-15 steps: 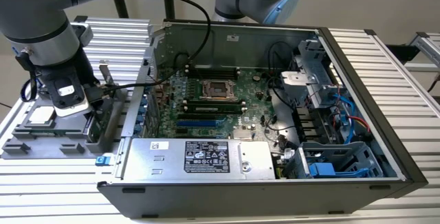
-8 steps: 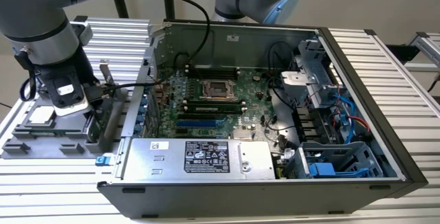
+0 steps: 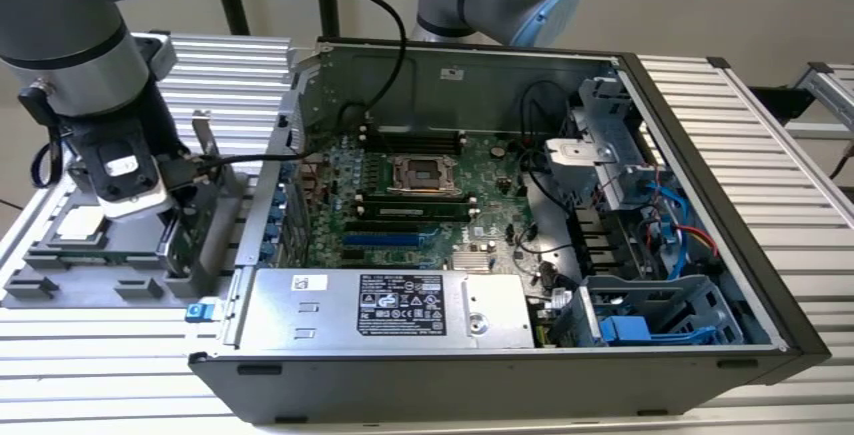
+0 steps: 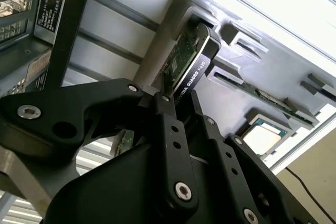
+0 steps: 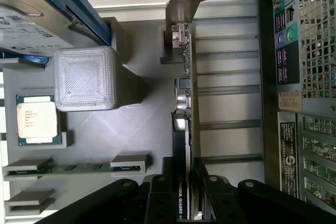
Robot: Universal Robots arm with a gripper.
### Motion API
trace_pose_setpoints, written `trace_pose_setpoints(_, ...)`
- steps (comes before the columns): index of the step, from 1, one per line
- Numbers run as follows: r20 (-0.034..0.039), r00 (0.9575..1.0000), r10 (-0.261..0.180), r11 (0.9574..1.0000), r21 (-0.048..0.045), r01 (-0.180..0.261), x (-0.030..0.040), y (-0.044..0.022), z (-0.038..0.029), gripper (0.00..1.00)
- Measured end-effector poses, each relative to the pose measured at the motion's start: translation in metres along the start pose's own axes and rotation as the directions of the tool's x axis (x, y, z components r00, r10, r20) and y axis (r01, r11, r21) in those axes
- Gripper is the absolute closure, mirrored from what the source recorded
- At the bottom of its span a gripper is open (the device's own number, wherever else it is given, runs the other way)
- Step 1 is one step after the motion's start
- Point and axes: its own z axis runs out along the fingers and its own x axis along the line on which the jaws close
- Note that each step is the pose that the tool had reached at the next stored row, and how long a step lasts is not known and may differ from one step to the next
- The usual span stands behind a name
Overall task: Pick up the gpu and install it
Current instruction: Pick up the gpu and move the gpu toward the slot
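Note:
The gpu [image 5: 184, 103] stands on its edge in a slot of the grey parts tray [image 3: 80, 285], black cover on one face and green board on the other, its metal bracket [image 5: 181, 3] at the far end. In the exterior view the gpu [image 3: 200, 180] is to the left of the open computer case [image 3: 694, 185]. My gripper [image 5: 182, 184] straddles the card's near end, one black finger against each face, shut on it. In the second wrist view the gripper [image 4: 178, 100] clamps the gpu [image 4: 189, 61], which still sits in its holder.
The tray also carries a square silver CPU [image 5: 37, 119], a memory stick [image 5: 73, 169] and a hard drive with blue rails [image 5: 31, 19]. The case wall [image 5: 268, 77] runs close beside the tray. Inside are the motherboard slots [image 3: 387, 240] and power supply [image 3: 387, 305].

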Motion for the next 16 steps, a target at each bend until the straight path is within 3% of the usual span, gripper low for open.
trace_pose_setpoints(16, 0.0, 1.0, 0.0, 1.0, -0.0001, 0.0, 0.0, 0.0003, -0.0054, 1.0)
